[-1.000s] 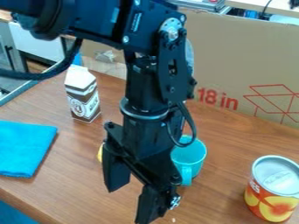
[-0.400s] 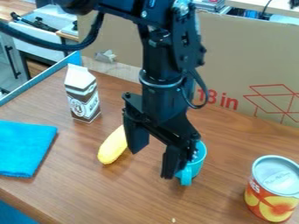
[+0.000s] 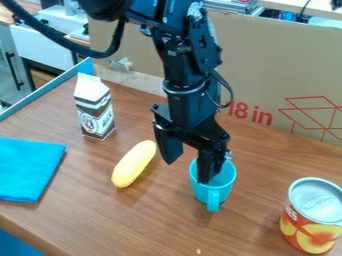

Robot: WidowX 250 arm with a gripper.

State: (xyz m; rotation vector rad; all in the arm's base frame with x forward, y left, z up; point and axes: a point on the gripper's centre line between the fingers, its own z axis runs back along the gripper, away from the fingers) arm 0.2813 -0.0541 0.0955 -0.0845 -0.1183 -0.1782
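Claw (image 3: pixel 188 172) was open, fingers apart with nothing clamped; since the earlier frames it had swung back from the near side of the bench (image 3: pixel 87 200) and shifted over to the cup (image 3: pixel 224 187), one finger now overlapping the cup's mouth and the other outside on the yellow item's side, contact not clear. Cup hadn't budged, upright on the bench with its handle toward the near edge, so this looked like lining up on the wall, grasp still to be made. Yellow item (image 3: pixel 134 164), mostly hidden at first, had come into full view, unmoved; can (image 3: pixel 312 215) and carton (image 3: pixel 94 107) also stayed put.
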